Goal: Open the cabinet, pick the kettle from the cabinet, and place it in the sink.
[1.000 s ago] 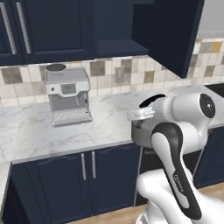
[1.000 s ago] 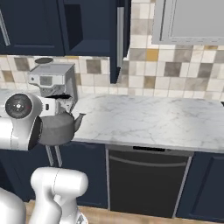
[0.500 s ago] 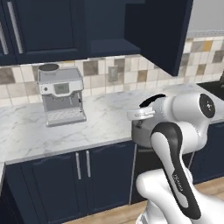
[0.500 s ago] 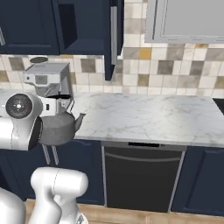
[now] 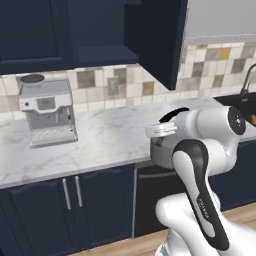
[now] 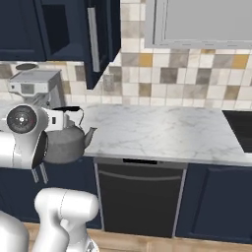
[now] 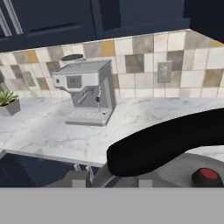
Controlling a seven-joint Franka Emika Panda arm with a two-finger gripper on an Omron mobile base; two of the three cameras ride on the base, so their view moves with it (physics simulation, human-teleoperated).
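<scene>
Already the kettle [image 6: 63, 141] is out of the cabinet [image 6: 101, 37] and hangs in front of the counter [image 6: 157, 130], carried close to the arm. In the hand view its black arched handle [image 7: 170, 142] runs across just ahead of the camera, with the grey lid and a red knob [image 7: 205, 174] beneath. The gripper [image 6: 58, 119] looks clamped on that handle from the side; the fingertips themselves are hidden, so the closure is a judgement from the way the kettle hangs level.

The move ahead turns on one relation: the sink [image 5: 240, 100] lies well to the robot's right of the kettle, along the counter. In the right base view only its dark edge shows at the far right. The kettle's spout [image 6: 89, 134] points that way too, roughly along the counter's length. So the carry has to go sideways to the right, then down into the basin.

Beyond the kettle, on the counter against the tiled wall, stands the coffee machine [image 5: 48, 117], left of the kettle. Above the counter the cabinet door [image 5: 157, 40] hangs open.

Against the picture of half a second ago, the whole scene has slid left: the coffee machine sits further left and the sink has come into sight. That is the base driving right, not the things moving; the kettle keeps its place beside the arm.
</scene>
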